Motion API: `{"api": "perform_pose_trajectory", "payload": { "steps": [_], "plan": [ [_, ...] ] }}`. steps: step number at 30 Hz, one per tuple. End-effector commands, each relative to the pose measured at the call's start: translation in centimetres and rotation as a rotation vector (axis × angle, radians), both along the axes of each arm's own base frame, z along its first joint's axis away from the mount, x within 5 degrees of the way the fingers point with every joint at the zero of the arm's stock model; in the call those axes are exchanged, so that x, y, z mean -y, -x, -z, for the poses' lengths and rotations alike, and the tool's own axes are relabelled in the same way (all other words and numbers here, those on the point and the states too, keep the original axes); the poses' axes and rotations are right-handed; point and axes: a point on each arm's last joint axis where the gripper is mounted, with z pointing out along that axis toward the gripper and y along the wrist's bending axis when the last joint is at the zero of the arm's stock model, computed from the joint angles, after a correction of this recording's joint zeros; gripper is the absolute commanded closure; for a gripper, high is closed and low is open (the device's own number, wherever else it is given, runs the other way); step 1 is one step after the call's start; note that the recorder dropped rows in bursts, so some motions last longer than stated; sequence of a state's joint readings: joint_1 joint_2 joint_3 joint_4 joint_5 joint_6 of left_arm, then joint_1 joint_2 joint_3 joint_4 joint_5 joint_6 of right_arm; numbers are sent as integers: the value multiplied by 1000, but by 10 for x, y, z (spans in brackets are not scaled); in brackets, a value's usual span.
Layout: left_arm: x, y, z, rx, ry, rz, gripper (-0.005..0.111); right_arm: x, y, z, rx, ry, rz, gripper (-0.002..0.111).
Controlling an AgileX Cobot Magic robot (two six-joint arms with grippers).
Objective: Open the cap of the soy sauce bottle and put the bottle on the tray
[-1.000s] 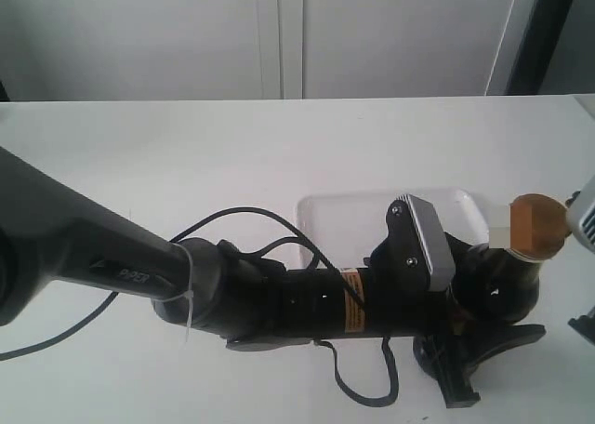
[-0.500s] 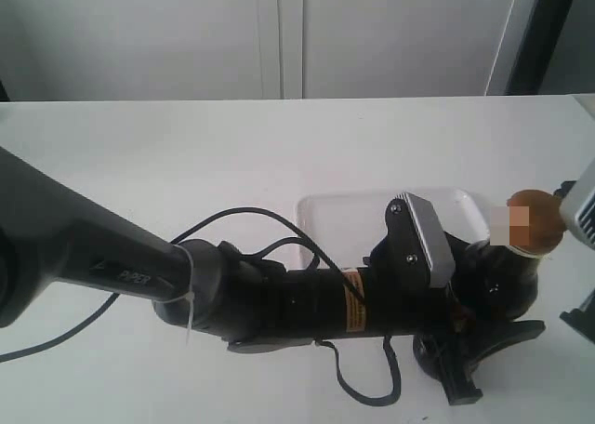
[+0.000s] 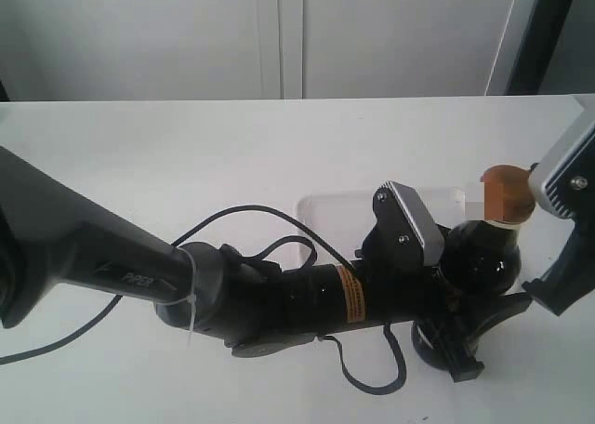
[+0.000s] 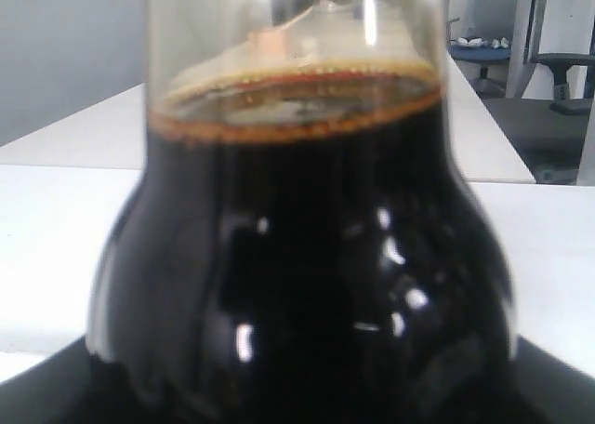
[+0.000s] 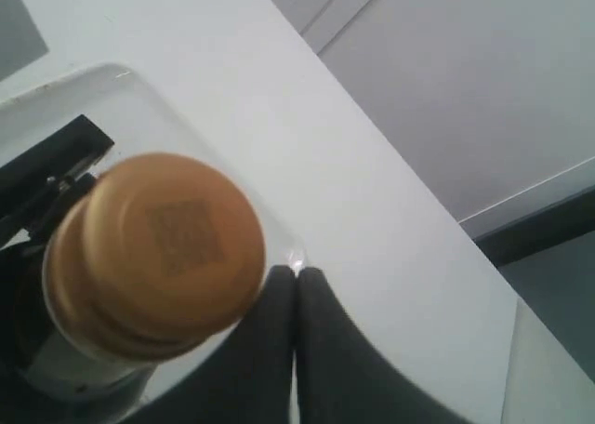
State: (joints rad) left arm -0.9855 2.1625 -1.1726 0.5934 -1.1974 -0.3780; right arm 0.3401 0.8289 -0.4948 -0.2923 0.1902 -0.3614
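Your left gripper [image 3: 465, 326] is clamped on the soy sauce bottle [image 3: 479, 257]; your right gripper [image 5: 296, 298], fingers together, sits beside its cap [image 5: 158, 247].

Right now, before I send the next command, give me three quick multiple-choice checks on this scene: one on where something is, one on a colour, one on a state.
1. Where is the soy sauce bottle?
A. Lying on the table
B. Upright in the left gripper
C. Flat inside the tray

2. What colour is the cap?
A. Copper-orange
B. Green
C. White

3. What is the cap's state?
A. Flipped open
C. Removed
B. Shut on the bottle

Answers: 1 B, the exterior view shows it standing at the left arm's end; 2 A, the right wrist view shows it; 3 B, it sits flat there.
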Motion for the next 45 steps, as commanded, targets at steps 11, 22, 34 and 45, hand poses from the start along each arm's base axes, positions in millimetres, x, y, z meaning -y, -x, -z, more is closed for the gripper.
{"api": "perform_pose_trajectory", "payload": {
  "steps": [11, 22, 34, 45],
  "plan": [
    [1, 2, -7, 22, 32, 8, 107, -9, -10, 8, -29, 12, -35, 108],
    [1, 2, -7, 23, 31, 9, 107, -13, -10, 6, -68, 38, -51, 108],
    [1, 2, -7, 23, 31, 9, 107, 13, -18, -8, -47, 186, 141, 108],
    [1, 1, -7, 18, 34, 2, 107, 8, 6, -1, -18, 324, 38, 108]
  ]
}}
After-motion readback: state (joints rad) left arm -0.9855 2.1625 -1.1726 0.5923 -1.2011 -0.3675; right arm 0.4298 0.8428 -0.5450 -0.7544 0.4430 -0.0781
